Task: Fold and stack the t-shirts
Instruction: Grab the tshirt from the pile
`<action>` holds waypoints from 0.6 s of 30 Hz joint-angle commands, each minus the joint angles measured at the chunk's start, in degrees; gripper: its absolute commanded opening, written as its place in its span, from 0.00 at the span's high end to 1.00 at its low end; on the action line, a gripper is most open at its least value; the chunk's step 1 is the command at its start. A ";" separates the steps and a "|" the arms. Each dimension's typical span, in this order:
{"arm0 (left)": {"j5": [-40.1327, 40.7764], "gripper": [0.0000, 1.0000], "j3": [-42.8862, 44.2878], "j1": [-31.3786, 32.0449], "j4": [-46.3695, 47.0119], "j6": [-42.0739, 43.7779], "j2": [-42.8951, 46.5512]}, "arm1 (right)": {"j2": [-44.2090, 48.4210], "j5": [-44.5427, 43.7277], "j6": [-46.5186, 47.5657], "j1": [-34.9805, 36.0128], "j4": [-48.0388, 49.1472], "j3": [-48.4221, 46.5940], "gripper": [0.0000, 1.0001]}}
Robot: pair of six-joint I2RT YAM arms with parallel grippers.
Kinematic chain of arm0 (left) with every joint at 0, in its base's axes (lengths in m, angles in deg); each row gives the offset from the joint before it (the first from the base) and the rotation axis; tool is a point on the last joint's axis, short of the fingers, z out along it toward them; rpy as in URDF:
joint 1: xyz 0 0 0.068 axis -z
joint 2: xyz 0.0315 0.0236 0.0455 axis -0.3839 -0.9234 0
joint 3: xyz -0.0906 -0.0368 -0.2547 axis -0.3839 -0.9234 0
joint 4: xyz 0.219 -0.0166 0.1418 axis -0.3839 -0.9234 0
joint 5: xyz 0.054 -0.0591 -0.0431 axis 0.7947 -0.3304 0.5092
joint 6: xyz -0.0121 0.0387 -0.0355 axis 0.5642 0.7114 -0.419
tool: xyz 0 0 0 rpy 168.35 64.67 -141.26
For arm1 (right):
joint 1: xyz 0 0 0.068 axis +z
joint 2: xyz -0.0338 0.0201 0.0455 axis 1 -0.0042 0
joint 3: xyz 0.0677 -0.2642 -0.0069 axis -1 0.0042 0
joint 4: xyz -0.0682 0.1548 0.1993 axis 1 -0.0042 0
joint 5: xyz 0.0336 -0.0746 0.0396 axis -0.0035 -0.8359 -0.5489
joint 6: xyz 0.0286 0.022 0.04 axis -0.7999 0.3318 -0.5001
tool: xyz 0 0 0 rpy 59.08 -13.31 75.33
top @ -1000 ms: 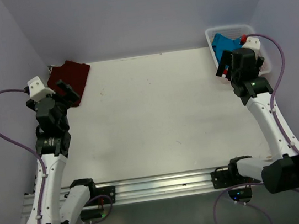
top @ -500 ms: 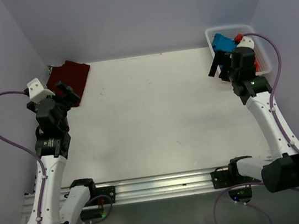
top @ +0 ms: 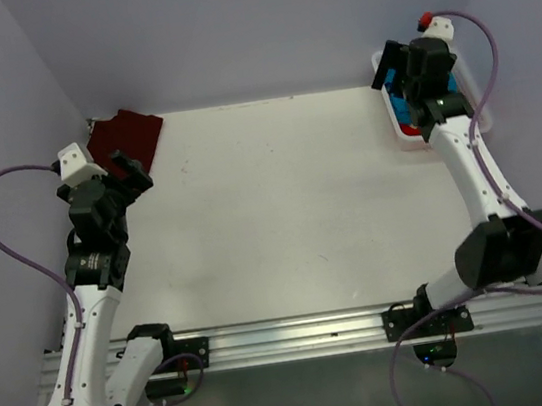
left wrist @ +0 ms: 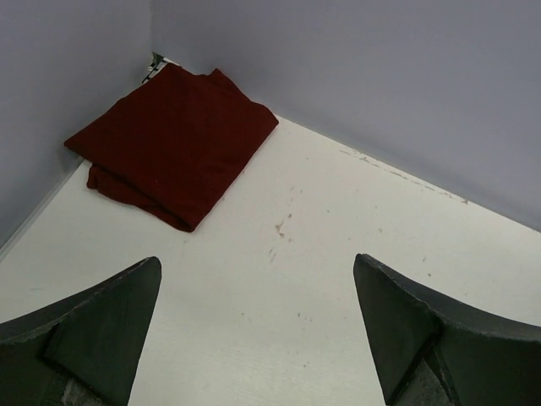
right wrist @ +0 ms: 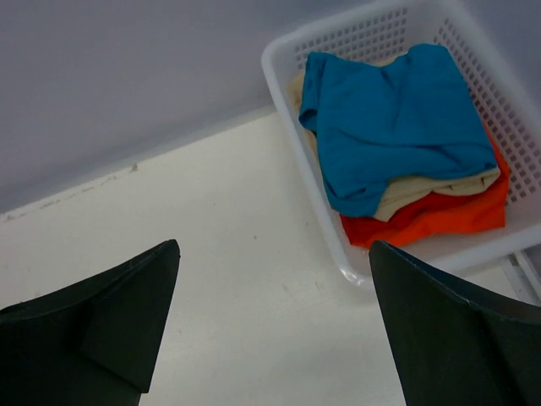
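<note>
The dark maroon t-shirt (top: 127, 137) lies folded in the table's far left corner; it also shows in the left wrist view (left wrist: 173, 139). My left gripper (top: 133, 172) is open and empty, hovering just on the near side of it (left wrist: 258, 260). The teal-blue t-shirt (right wrist: 393, 110) lies crumpled on top of a pile in a white basket (right wrist: 279, 63) at the far right. My right gripper (top: 385, 64) is open and empty, raised beside the basket's left edge (right wrist: 275, 245). The arm hides most of the teal shirt (top: 402, 107) in the top view.
Under the teal shirt in the basket lie a cream cloth (right wrist: 423, 190) and an orange cloth (right wrist: 439, 216). Grey-violet walls close the table at the back and on both sides. The basket's rim (top: 408, 133) stands at the table's right edge.
My right arm has stretched toward the back wall, and its gripper now sits over the basket's left edge. My left gripper has moved slightly to the right and nearer.
</note>
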 commanded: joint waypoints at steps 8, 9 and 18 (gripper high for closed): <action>1.05 0.00 1.10 1.86 -1.50 2.12 3.27 | -39.81 -8.12 -5.02 -6.82 -32.24 -50.60 0.01; 1.31 0.00 1.01 1.86 -1.58 2.21 3.45 | -41.66 -8.12 -5.20 -7.08 -33.48 -53.15 0.01; 1.31 0.00 0.39 2.12 -3.61 2.12 5.12 | -50.20 1.80 -9.77 -13.94 -34.36 -57.83 0.07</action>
